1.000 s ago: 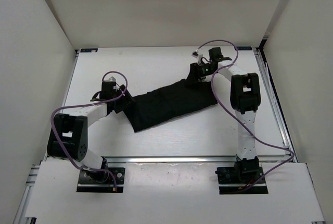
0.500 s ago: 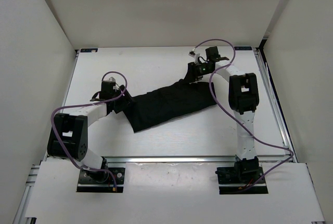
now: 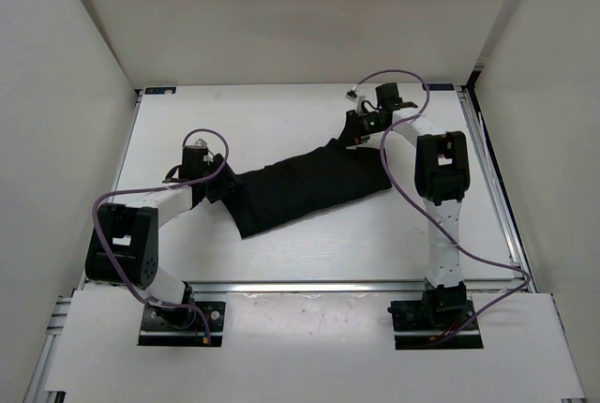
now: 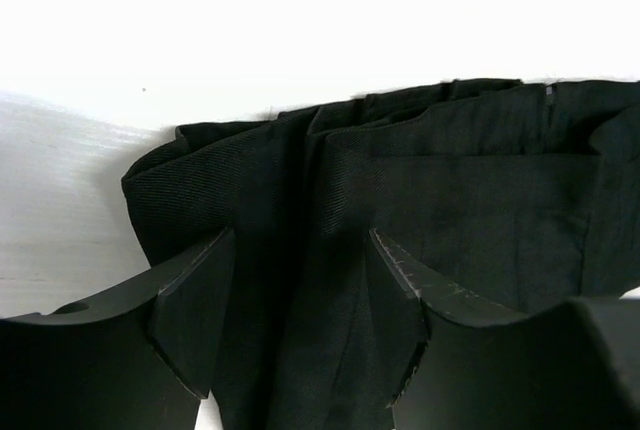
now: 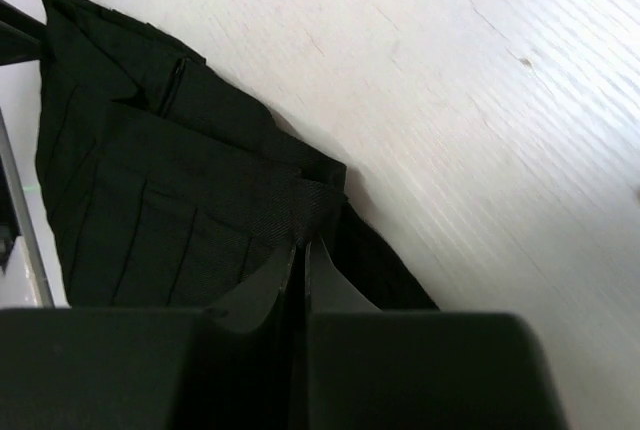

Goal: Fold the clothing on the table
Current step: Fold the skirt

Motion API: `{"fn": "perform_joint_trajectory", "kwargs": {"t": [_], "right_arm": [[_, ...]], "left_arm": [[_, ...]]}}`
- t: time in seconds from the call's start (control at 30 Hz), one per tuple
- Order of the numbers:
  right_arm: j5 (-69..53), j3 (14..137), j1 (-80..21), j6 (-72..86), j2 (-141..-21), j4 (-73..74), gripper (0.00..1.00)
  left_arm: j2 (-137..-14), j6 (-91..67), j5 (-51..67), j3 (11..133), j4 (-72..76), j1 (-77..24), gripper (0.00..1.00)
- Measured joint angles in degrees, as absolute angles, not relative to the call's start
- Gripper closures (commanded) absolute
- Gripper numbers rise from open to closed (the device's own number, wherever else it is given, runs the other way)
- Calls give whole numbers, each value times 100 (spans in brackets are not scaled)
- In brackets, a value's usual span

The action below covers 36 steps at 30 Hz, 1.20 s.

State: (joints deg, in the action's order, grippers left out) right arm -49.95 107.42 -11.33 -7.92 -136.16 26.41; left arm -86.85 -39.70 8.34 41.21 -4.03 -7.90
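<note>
1. The clothing (image 3: 305,187) lies as a long black band across the middle of the tabletop (image 3: 281,112). In the top view it runs from about 8 o'clock to about 2 o'clock.
2. The new thing is on the right side. The right fingers (image 5: 265,290) stood apart a moment ago, and now they are pressed together on a raised fold at the 2 o'clock end of the clothing. In the right wrist view I see the cloth pinched between them.
3. The left fingers (image 4: 195,300) are still spread, one on each side of the bunched pleats at the 8 o'clock end. They have come a little nearer to each other, but they do not grip yet.
4. In the top view the clothing has not moved, and it still rests on the tabletop.
5. My judgement is that one end is now secured and the other is not. I want the left fingers closed on the pleats before any lift. Otherwise the band would be pulled from one end only and could go crooked.
</note>
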Motion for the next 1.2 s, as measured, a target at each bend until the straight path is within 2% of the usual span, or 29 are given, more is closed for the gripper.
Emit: {"fn": "perform_joint_trajectory", "kwargs": {"t": [0.17,0.27,0.33,0.4,0.47,0.5,0.93,1.2], "right_arm": [[-5172,10440,-860,-650,-13332,2646,100],[-5242,10403,-742,-620,-13159,2639,100],[-5273,10403,-679,-613,-13069,2620,100],[-5290,10403,-652,-613,-13013,2569,100],[-5295,10403,-650,-613,-12999,2545,100],[-5293,10403,-655,-613,-12999,2550,100],[-5308,10405,-740,-569,-13002,2532,100],[-5288,10405,-753,-508,-13002,2519,100]], "left_arm": [[-8685,-4045,825,3999,-377,-773,36],[-8685,-4077,797,3959,-366,-757,41],[-8685,-4104,784,3933,-333,-742,48],[-8685,-4136,781,3887,-296,-722,62],[-8694,-4174,781,3859,-279,-698,84],[-8713,-4182,786,3857,-255,-696,100],[-8978,-4449,915,3953,598,-834,100],[-8864,-4604,827,3935,633,-810,100]]}}
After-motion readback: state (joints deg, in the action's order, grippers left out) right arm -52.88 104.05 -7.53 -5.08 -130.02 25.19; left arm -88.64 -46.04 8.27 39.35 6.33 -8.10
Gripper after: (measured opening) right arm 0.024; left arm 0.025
